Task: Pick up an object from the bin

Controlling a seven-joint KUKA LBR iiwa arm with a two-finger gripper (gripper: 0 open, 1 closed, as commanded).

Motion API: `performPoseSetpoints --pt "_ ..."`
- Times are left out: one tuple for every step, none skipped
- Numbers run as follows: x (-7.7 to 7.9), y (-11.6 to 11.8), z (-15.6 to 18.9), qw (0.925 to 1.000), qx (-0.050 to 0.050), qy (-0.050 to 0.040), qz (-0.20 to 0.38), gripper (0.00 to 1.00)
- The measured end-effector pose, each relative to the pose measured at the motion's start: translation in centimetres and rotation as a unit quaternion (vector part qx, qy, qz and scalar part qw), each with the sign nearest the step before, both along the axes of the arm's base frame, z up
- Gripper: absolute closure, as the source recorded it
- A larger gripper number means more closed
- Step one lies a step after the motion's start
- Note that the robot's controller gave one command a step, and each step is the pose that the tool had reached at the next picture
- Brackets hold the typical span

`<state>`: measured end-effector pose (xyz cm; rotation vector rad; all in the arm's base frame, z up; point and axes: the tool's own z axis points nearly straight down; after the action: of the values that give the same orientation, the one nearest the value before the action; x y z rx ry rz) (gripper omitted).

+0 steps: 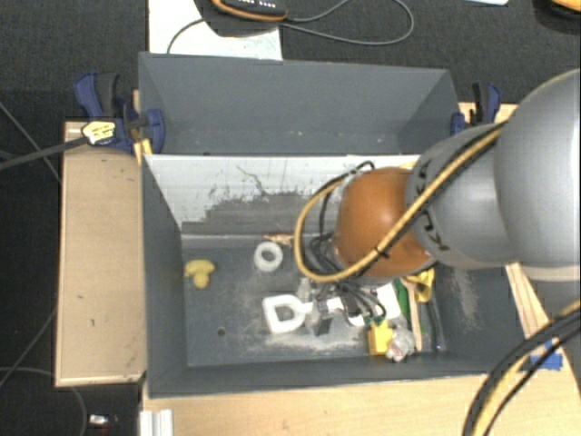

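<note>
Camera view: claw [320,319] low toward the grey metal bin's [163,271] six o'clock, white looped plastic piece [281,314] just at its nine o'clock; grip state cannot be told.

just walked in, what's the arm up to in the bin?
The arm reaches into the grey bin from the right. Its gripper is down near the floor, right beside a white loop-shaped piece; whether it has hold of it I can't tell. A white ring lies just behind, a small yellow lump further left, and a small heap of yellow and green bits to the right.
</note>
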<state>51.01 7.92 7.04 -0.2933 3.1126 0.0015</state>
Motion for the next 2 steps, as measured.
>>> performPoseSetpoints --pt "0.0 0.0 0.0 1.0 0.0 0.0 0.0 1.0" --pt "0.01 0.0 0.07 1.0 0.0 -0.0004 0.0 1.0"
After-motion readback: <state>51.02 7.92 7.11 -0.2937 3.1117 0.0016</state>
